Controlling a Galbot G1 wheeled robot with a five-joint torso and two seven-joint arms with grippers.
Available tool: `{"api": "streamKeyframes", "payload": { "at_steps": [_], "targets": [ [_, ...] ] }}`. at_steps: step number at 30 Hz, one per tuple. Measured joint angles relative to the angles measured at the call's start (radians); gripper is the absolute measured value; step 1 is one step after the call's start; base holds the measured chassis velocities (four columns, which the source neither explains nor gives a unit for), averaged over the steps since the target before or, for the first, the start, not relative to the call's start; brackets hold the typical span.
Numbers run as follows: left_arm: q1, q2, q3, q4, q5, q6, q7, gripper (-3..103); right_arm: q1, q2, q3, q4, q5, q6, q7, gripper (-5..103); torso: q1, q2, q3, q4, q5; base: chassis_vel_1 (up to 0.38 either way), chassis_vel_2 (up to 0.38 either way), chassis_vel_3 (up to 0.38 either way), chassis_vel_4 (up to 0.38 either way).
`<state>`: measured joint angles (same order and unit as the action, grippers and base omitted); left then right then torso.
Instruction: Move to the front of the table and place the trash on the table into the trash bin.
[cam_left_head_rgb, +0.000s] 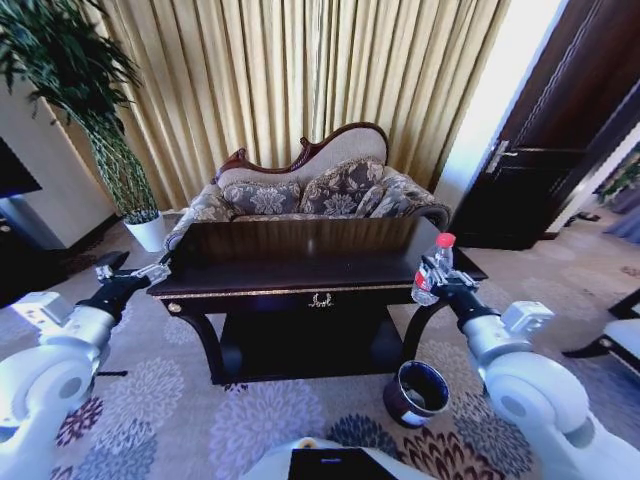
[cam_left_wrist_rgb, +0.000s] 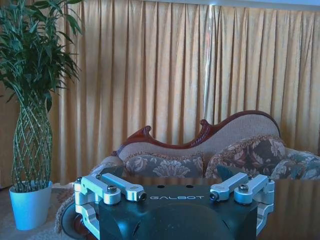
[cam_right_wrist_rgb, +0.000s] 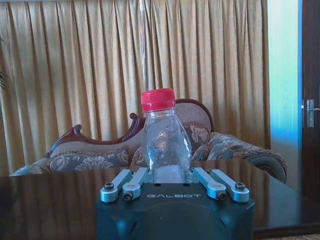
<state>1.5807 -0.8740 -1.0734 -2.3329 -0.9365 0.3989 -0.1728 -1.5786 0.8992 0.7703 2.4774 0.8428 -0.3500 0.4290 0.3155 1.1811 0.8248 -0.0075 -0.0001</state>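
Large dark glossy wooden table (cam_left_head_rgb: 300, 270) with gold trim and a gold emblem at front centre, lower shelf under it. Right gripper (cam_left_head_rgb: 432, 281) at the table's front right corner, fingers clamped on a small clear plastic bottle with red cap and red label (cam_left_head_rgb: 436, 262); bottle upright, over the right end of the top. In the right wrist view the same bottle (cam_right_wrist_rgb: 163, 137) stands between the closed-in fingers (cam_right_wrist_rgb: 129, 184), looks empty inside. Left gripper (cam_left_head_rgb: 135, 272) at the table's front left corner, just off the edge, nothing in it; in the left wrist view its fingers (cam_left_wrist_rgb: 116, 187) are spread apart. Small round dark cylindrical trash bin (cam_left_head_rgb: 417, 391) on the patterned carpet by the table's front right leg, below the right arm, mouth up; inside looks dark, contents can't tell. White plant pot (cam_left_head_rgb: 149, 231) with a tall green plant beyond the table's left end.
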Motion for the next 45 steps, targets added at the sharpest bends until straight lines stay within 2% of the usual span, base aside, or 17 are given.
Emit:
{"api": "streamKeyframes", "payload": {
  "at_steps": [9, 10, 12, 17, 27, 31, 36, 44, 45],
  "targets": [
    [0.005, -0.017, 0.001, -0.001, 0.004, -0.001, 0.003, 100, 0.000, 0.009, -0.017, -0.006, -0.025, 0.001, -0.003, 26, 0.000, 0.000, 0.000, 0.0001, 0.0001, 0.132, -0.133, -0.130, 0.139],
    [0.004, -0.019, 0.000, 0.002, 0.006, -0.003, 0.010, 100, 0.000, 0.012, -0.020, -0.009, -0.034, 0.002, -0.008, 26, 0.000, 0.000, 0.000, 0.0002, 0.0001, 0.124, -0.136, -0.118, 0.156],
    [0.001, -0.036, -0.008, 0.027, 0.040, -0.036, 0.086, 100, 0.000, 0.029, -0.037, -0.037, -0.093, 0.004, -0.036, 26, 0.000, 0.000, 0.000, 0.0001, 0.0001, 0.117, -0.123, -0.132, 0.114],
    [0.008, -0.060, -0.005, 0.037, 0.070, -0.056, 0.119, 100, 0.007, 0.045, -0.062, -0.100, -0.173, 0.027, -0.076, 26, 0.000, 0.000, 0.000, 0.0000, 0.0001, 0.063, -0.056, -0.064, 0.047],
    [0.033, -0.143, 0.001, 0.050, 0.151, -0.076, 0.139, 100, 0.080, 0.107, -0.141, -0.436, -0.295, 0.118, -0.139, 26, 0.001, 0.000, 0.000, 0.0000, 0.0003, 0.000, 0.000, 0.000, 0.000],
    [0.041, -0.186, -0.004, 0.050, 0.175, -0.078, 0.147, 100, 0.161, 0.143, -0.198, -0.647, -0.344, 0.163, -0.161, 26, 0.000, 0.000, 0.000, 0.0002, 0.0000, 0.000, 0.000, 0.000, 0.000],
    [0.064, -0.218, -0.008, 0.049, 0.199, -0.089, 0.157, 100, 0.220, 0.165, -0.236, -0.820, -0.402, 0.199, -0.205, 26, 0.000, 0.000, 0.000, 0.0001, 0.0002, 0.000, 0.000, 0.000, 0.000],
    [0.079, -0.245, 0.001, 0.052, 0.221, -0.101, 0.162, 100, 0.292, 0.182, -0.269, -0.996, -0.431, 0.256, -0.223, 26, 0.000, 0.000, 0.000, 0.0001, 0.0001, 0.000, 0.000, 0.000, 0.000],
    [0.079, -0.250, 0.004, 0.050, 0.224, -0.101, 0.163, 100, 0.327, 0.185, -0.281, -1.068, -0.448, 0.277, -0.226, 26, 0.000, 0.000, 0.000, 0.0000, 0.0002, 0.000, 0.000, 0.000, 0.000]
  ]
}}
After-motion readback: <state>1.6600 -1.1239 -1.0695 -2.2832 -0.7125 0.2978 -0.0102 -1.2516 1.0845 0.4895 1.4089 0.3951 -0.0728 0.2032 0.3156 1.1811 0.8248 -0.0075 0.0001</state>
